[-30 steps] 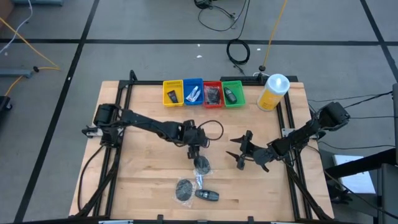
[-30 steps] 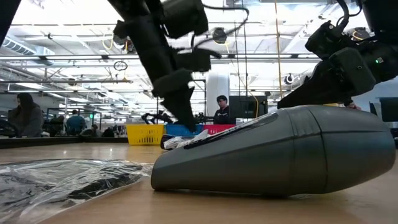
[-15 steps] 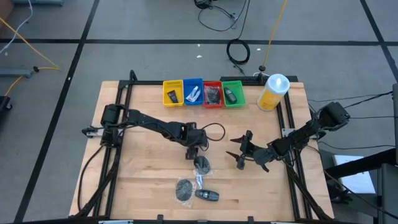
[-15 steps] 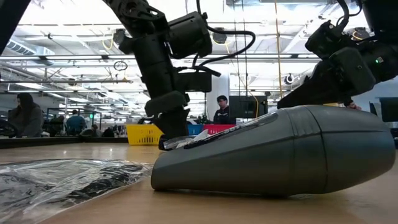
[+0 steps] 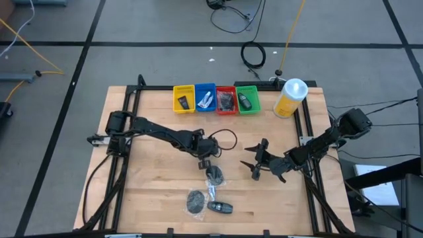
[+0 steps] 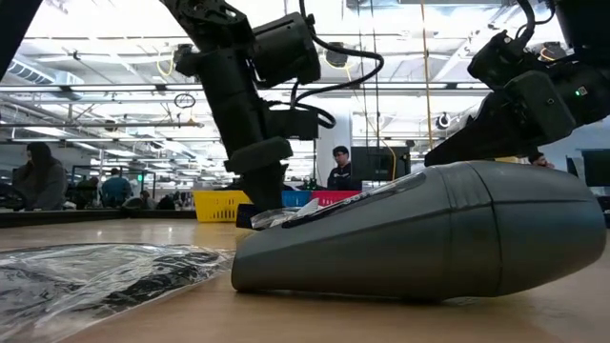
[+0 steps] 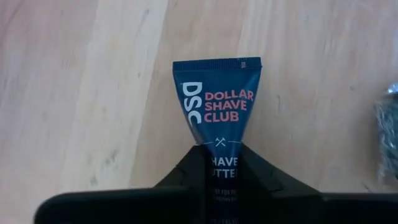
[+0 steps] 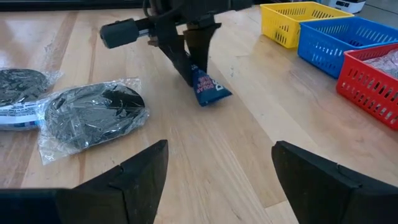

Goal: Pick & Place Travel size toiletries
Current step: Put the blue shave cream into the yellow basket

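Left tool (image 7: 222,163) pinches a dark-blue flat tube (image 7: 217,99) mid-worktop (image 7: 74,93); label reads "DSC DOLLAR SHAVE CLUB". Right tool (image 8: 217,180) spread.

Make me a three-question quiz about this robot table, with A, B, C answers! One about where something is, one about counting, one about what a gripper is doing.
1. Where does the yellow bottle stand?
A. beside the green tray
B. in the blue tray
C. at the table's near edge

2. How many small coloured trays are in the row?
A. two
B. four
C. six

3. What is the left gripper doing?
A. hanging open
B. shut on the blue tube
C. holding a tray

Answers: 1 A, it stands just right of the green tray; 2 B, yellow, blue, red, green; 3 B, both fingers pinch the tube.
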Tool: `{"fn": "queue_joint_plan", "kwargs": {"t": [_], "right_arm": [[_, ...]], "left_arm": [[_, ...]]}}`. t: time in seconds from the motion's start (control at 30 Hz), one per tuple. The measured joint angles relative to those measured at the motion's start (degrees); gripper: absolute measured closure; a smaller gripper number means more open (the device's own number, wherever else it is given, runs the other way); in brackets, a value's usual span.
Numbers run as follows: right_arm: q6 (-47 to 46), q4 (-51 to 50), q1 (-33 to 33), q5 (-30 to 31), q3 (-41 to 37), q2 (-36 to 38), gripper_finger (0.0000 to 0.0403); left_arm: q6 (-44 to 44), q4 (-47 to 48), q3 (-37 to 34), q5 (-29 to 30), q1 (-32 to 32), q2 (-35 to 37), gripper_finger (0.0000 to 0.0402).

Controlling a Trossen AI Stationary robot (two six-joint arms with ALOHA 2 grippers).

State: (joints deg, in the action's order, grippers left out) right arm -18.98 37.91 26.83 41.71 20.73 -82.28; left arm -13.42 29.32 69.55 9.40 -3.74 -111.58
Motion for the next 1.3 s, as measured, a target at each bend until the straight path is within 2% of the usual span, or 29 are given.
{"fn": "queue_joint_plan", "kwargs": {"t": [0.23, 0.4, 0.5, 0.63, 0.83, 0.97, 1.17, 1.3], "right_arm": [[-0.24, -0.44, 0.0, -0.18, 0.0, -0.02, 0.0126], [-0.24, -0.37, -0.19, -5.57, 0.02, -0.04, 0.0126], [0.22, -0.39, -0.68, -5.84, 0.02, -0.04, 0.0126], [0.2, -0.39, -1.8, -5.86, 0.02, -0.04, 0.0126], [0.17, -0.39, -2.1, -5.89, 0.04, -0.04, 0.0126], [0.2, -0.39, -2.1, -5.88, 0.04, -0.04, 0.0126], [0.19, -0.39, -2.1, -5.88, 0.04, -0.04, 0.0126], [0.2, -0.4, -2.1, -5.88, 0.04, -0.04, 0.0126]], "left_arm": [[-10.44, 5.33, -0.15, 1.27, -0.86, 5.82, 0.0351], [-18.27, 10.55, -0.17, 5.36, 0.81, 12.12, 0.0356], [-21.32, 12.89, -0.12, 8.1, 4.21, 16.14, 0.036], [-21.02, 13.37, -0.1, 8.68, 12.87, 18.89, 0.0356], [-19.48, 13.33, -0.08, 8.57, 27.55, 17.38, 0.0354], [-19.09, 9.97, -0.08, 7.22, 34.44, 14.94, 0.0353], [-18.2, 3.41, -0.07, 0.94, 38.91, 10.85, 0.0353], [-18.18, 3.3, -0.06, 1.32, 39.75, 8.88, 0.0352]]}}
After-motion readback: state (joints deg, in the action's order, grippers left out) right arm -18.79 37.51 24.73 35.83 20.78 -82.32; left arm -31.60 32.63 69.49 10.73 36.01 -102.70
